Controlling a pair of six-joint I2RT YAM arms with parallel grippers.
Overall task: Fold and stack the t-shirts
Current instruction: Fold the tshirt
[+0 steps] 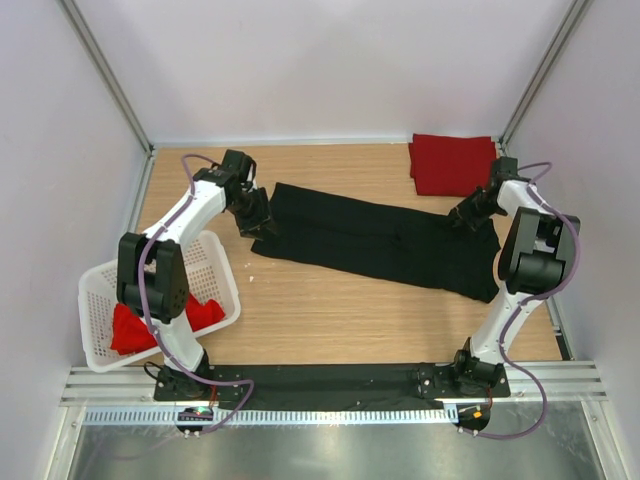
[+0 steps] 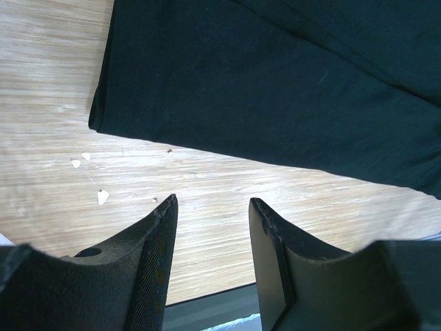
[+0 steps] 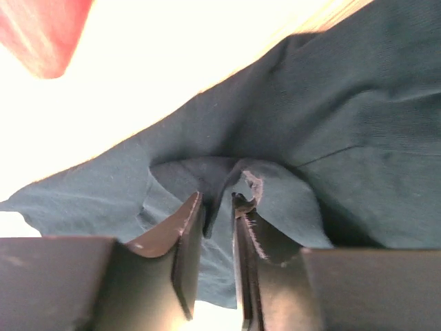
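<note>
The black t-shirt (image 1: 385, 243) lies as a long folded strip across the middle of the table. My left gripper (image 1: 255, 215) is at its left end. In the left wrist view this gripper (image 2: 210, 203) is open and empty over bare wood, with the shirt's edge (image 2: 275, 83) just ahead. My right gripper (image 1: 465, 214) is at the shirt's right end. In the right wrist view it (image 3: 217, 200) is slightly open and opening at a raised fold of the black t-shirt (image 3: 275, 138). A folded red t-shirt (image 1: 452, 163) lies at the back right and shows blurred in the right wrist view (image 3: 41, 27).
A white lattice basket (image 1: 100, 290) stands at the near left beside the left arm, with red t-shirt cloth (image 1: 130, 328) in it. A few small white flecks (image 2: 102, 196) lie on the wood. White walls enclose the table on three sides.
</note>
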